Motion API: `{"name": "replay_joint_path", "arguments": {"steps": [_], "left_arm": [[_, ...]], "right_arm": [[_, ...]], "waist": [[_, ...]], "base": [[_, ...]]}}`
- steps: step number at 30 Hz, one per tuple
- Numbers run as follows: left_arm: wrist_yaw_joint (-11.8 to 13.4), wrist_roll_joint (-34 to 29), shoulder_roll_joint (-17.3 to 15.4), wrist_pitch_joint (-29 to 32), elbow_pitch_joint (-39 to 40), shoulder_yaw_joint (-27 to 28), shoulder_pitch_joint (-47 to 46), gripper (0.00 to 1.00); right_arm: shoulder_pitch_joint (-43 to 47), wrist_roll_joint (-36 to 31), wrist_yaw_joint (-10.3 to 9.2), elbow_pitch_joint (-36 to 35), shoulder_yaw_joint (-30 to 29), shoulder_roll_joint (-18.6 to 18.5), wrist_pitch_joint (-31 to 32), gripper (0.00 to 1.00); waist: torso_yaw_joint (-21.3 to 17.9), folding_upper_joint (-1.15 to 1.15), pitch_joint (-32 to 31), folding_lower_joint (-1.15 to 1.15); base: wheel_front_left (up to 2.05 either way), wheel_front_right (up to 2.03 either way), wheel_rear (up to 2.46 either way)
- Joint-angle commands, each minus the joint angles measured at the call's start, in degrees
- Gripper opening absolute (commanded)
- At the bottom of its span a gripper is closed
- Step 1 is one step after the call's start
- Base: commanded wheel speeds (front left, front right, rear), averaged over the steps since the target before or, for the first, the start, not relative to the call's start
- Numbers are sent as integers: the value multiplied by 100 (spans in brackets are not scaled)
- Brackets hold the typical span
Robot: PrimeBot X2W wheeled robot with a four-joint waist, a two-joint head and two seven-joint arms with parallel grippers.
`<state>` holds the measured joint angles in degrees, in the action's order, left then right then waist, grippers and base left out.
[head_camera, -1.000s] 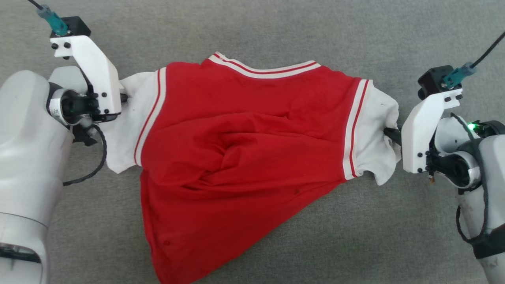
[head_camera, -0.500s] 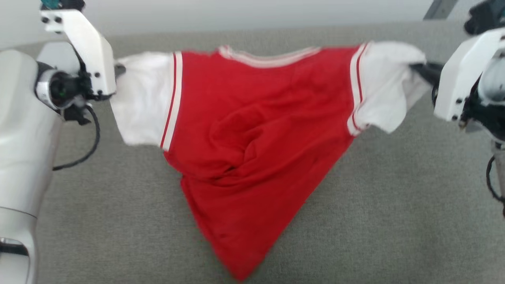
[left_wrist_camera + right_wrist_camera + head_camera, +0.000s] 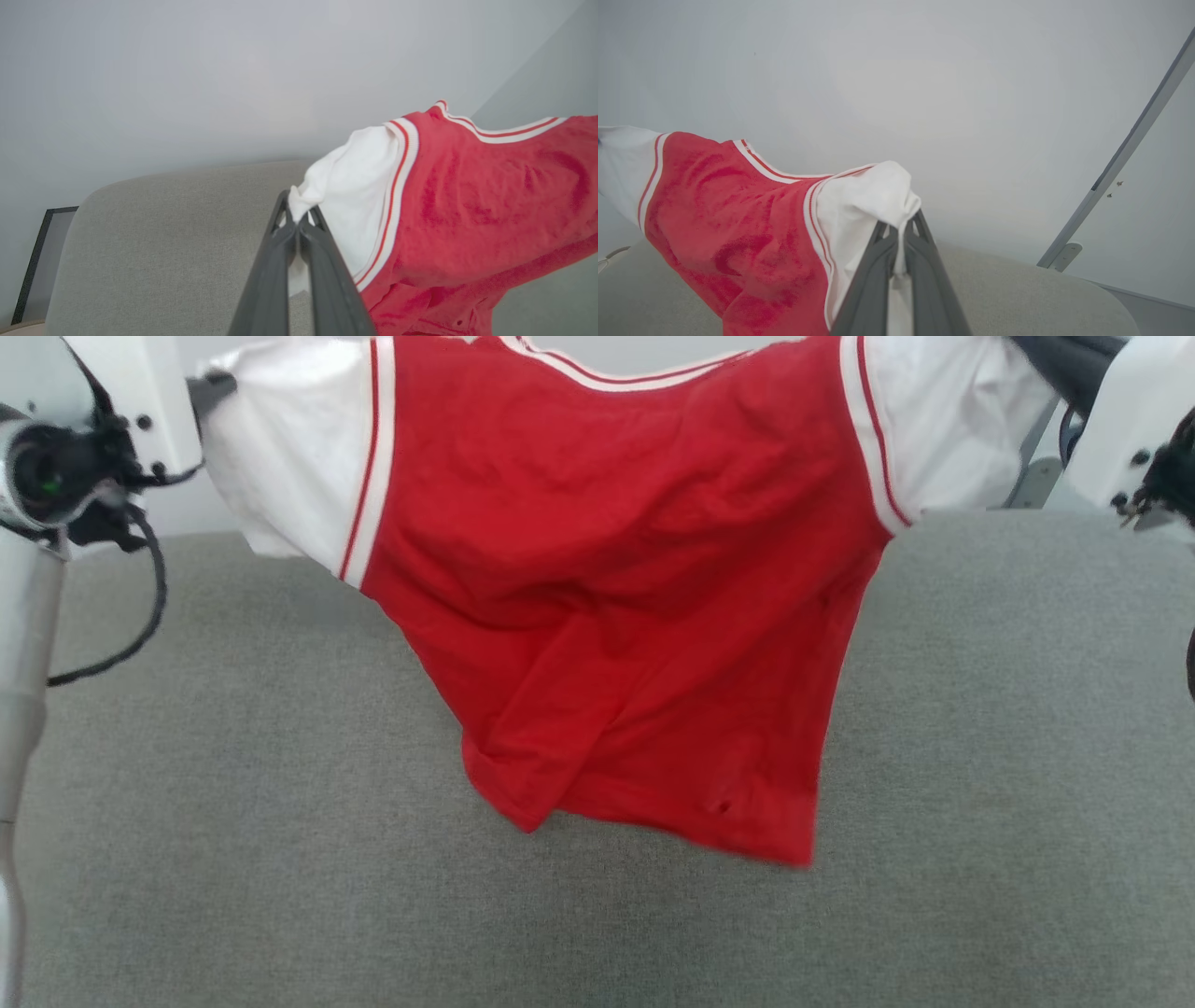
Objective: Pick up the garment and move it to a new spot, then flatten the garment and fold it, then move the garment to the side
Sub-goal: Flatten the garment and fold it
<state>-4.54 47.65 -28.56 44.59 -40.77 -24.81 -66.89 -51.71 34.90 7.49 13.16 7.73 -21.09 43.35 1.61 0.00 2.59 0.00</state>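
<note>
Plainly, the garment [image 3: 616, 569] hangs across the upper middle of the head view, stretched between its two white sleeves. Its red body sags to a crumpled hem over the grey fabric surface [image 3: 980, 728], and whether the hem touches it cannot be told. The collar trim runs off the top edge, the hem's lower right corner is blurred, and the side facing the camera is plain red. In the left wrist view the left gripper [image 3: 295, 218] has its jaws pressed together on the bunched tip of one sleeve. In the right wrist view the right gripper [image 3: 899, 229] is clamped likewise on the other. Both are cut off at the head view's upper corners. Behind stands a pale wall [image 3: 924, 70], with a slanted grey bar [image 3: 1125, 149] at far right.
</note>
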Motion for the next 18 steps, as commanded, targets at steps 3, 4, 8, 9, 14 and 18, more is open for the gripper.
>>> {"name": "replay_joint_path", "arguments": {"steps": [3, 4, 8, 9, 14, 18], "left_arm": [[81, 77, -125, 23, 220, 83, -137, 0], [95, 74, -153, 44, 275, 88, -154, 0], [149, 36, -237, -17, 503, 132, -252, 0], [167, -14, -266, -34, 545, 125, -278, 0], [217, -115, -219, -385, 626, 147, -433, 0], [130, -411, -121, -1080, 506, 125, -763, 0]], "right_arm": [[-253, 81, 1, -4, 41, -29, -63, 0], [-295, 103, 1, 14, 49, -29, -41, 0], [-483, -22, 1, 112, 42, -54, -168, 0], [-556, -101, 1, 147, 52, -71, -240, 0], [-918, -457, 1, 629, 122, 12, -747, 0], [-1483, -921, 0, 1243, 190, 145, -1562, 0]], "waist": [[0, 0, -171, 0], [-1, 0, -182, 0], [-12, 0, -160, 0], [-14, 0, -126, 0], [-17, 0, 228, 0], [-46, 0, 711, 0]], "base": [[0, 0, 0], [0, 0, 0], [0, 0, 0], [0, 0, 0], [0, 0, 0], [0, 0, 0]]}}
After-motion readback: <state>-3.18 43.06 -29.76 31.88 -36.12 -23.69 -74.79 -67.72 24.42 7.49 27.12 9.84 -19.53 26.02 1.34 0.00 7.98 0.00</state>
